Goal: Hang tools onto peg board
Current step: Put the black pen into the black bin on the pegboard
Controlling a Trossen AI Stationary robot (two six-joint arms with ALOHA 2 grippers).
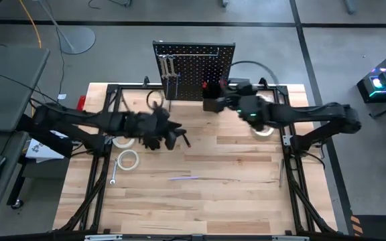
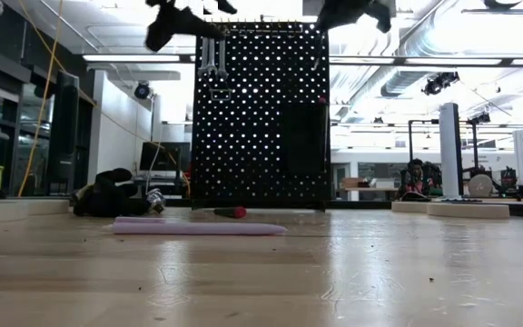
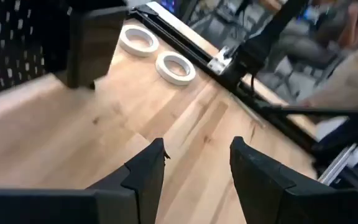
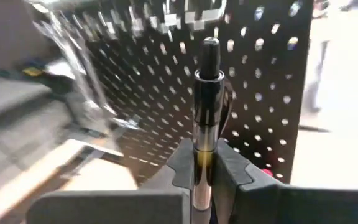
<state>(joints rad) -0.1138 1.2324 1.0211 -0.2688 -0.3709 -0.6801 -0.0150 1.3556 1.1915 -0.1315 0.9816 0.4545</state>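
Clearly the pen [image 4: 207, 106] stands upright, pinched in the right gripper [image 4: 205, 163] just before the peg board [image 4: 185, 81]; keep it vertical and lower it squarely into the small black bin [image 1: 212, 104], where red items stick up. Over the table [image 1: 233, 194], the left gripper [image 3: 194, 163] hangs released and empty; two tape rolls [image 3: 157, 53] lie beyond it.

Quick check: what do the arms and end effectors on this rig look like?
Both arms are dark, near-black jointed links. The left end effector has two flat, angular matte-black fingers tapering to blunt tips. The right end effector has matching dark fingers on a black body. A green light glows near the right arm's wrist.
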